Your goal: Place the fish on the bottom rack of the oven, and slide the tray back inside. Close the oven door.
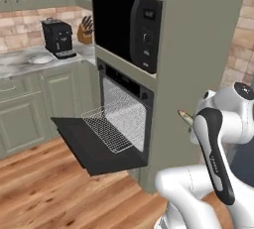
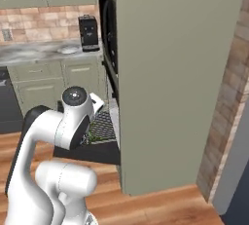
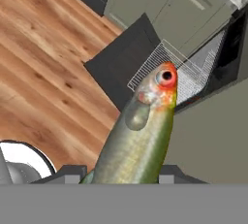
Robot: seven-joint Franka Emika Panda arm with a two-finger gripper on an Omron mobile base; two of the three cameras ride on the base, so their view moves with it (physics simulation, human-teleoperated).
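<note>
Greenish-yellow slender fish (image 3: 140, 136) with pale belly and red-orange snout: held tail-end between the two dark finger tips of the gripper (image 3: 121, 172), jaws closed narrowly on the body, head projecting well forward of the tips. In the left base view, snout of the fish (image 1: 186, 117) visible just beyond the white arm, against the grey-green cabinet column and well apart from the black built-in oven (image 1: 126, 109). Wide flat black oven door (image 1: 94, 146) folded down level on its lower hinge; silver wire-grid bottom rack (image 1: 110, 126) drawn out over the door, its front edge near the door's mid-line, nothing resting on it. Same rack (image 3: 181, 72) and door (image 3: 126, 63) seen in the hand view beyond the fish's head. Handling judgement: light, smooth-skinned and tapered, so likely slippery and prone to pivoting about a tail-end hold; probably stiff enough to stay straight, as no droop shows. Preferred hold, as a judgement: across the thicker mid-body, flanks against the pads, for less swing. Current stage, as a judgement: carrying toward the rack, placement not yet done. Next requirement: bring the fish round the cabinet corner, lower flat onto the grid near the rack's middle, away from the front edge, to avoid rolling off when the rack slides in. Risk: narrow body slipping between wires if set down nose-first.
</note>
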